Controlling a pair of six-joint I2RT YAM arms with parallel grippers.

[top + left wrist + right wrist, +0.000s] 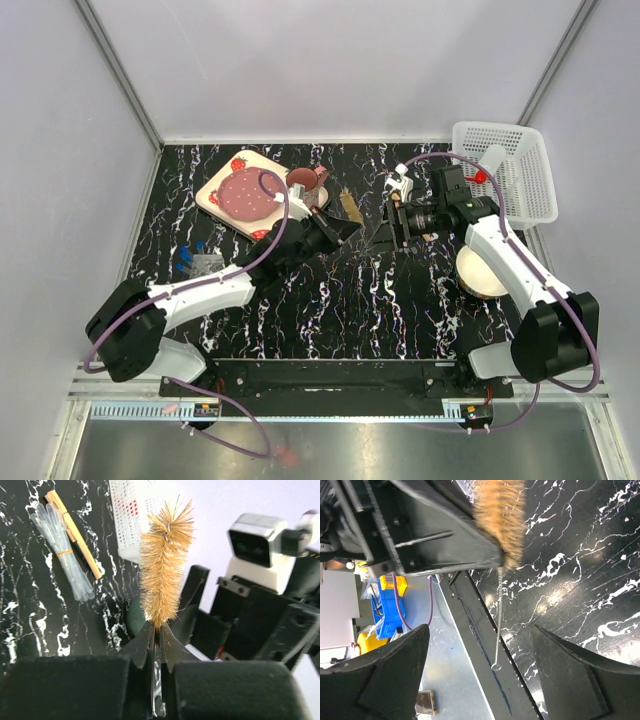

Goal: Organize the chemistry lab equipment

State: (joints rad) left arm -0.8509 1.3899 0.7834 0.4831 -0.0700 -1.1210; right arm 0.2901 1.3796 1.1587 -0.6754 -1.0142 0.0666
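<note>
Handover mid-table: pinching the brush point(165, 565) just below its bristles point(500, 515) in the left gripper point(156, 626), holding it aloft before the wide-spread right gripper point(481, 632); judging it light, bristles soft, wire stem point(498, 615) thin and springy, so favouring the stem; leaving bundled droppers point(60, 550) beyond

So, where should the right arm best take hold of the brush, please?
The bare wire stem behind the bristles of the brush, approached square from the side: it juts free between the open jaws of the right gripper, while the left gripper pinches the bristle base.
</note>
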